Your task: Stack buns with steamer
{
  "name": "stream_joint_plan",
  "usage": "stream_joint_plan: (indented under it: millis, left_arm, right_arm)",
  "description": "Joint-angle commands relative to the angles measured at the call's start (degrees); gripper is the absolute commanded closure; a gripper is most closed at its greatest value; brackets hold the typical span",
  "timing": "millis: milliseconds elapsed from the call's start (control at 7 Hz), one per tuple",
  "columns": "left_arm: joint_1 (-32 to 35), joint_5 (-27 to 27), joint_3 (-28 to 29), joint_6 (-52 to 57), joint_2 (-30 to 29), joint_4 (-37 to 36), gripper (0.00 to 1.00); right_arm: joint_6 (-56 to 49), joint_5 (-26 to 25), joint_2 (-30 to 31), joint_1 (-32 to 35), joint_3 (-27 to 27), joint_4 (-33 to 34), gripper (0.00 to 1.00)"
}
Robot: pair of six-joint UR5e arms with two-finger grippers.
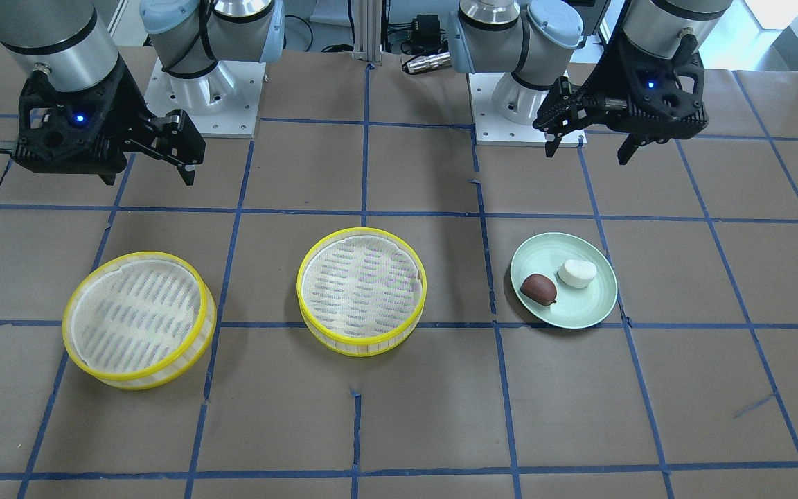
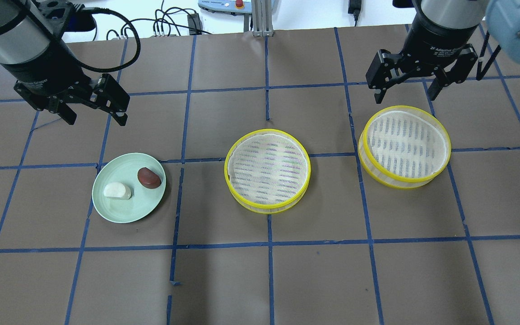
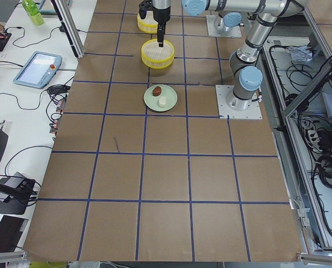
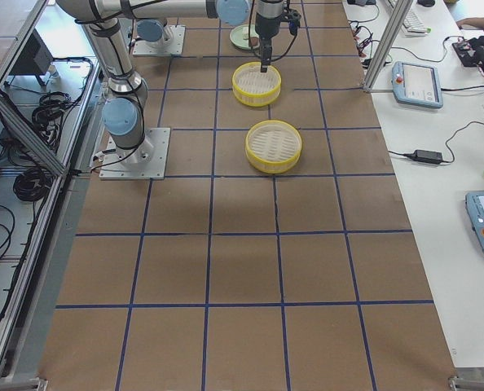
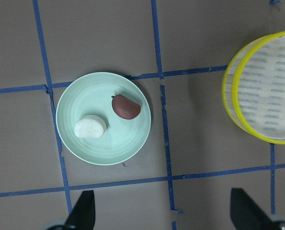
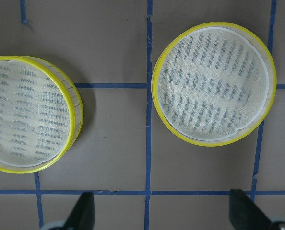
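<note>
The dark reddish-brown bun and the white bun are both lying on the pale green plate. You are seeing them close together, with a thin strip of plate showing between them in the left wrist view. The brown one is sitting on the side nearer the steamers. The plate is carrying only these two items and is resting on the worktop on the robot's left side.

The centre steamer, yellow-rimmed, is standing upright near the middle of the worktop, well apart from the plate. Its floor is showing only a white slatted liner. The second steamer, of the same make, is standing on the robot's right side, near the first but not touching it, and is likewise showing only its liner.

The left end effector is hanging above the worktop near the plate. Its fingers are spread wide and are gripping nothing. The right end effector is hanging above the worktop near the second steamer, also spread wide and gripping nothing. Neither is touching any item.

The worktop is wearing brown paper marked with a blue tape grid.
</note>
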State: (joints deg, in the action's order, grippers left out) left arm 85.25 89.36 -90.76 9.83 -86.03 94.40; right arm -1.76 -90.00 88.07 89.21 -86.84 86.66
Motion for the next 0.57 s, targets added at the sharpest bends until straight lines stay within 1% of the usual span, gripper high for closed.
stream_joint_plan:
  millis: [0,286,429]
  left_arm:
    - [0.0,-0.06,-0.3,0.01,0.08,-0.18,0.0]
    - [-0.17,0.9,-0.56,0.37,0.43,0.52,0.0]
    - [-0.7,0.99,-1.26,0.54,-0.01,0.87,0.0]
  right_arm:
    - [0.0,0.0,0.0,0.0,0.0,-0.09,0.0]
    - [-0.35,0.0,-0.17,-0.61,0.09,0.17,0.0]
    - [-1.05,-0.52,-0.18,-2.01,0.09,0.08,0.0]
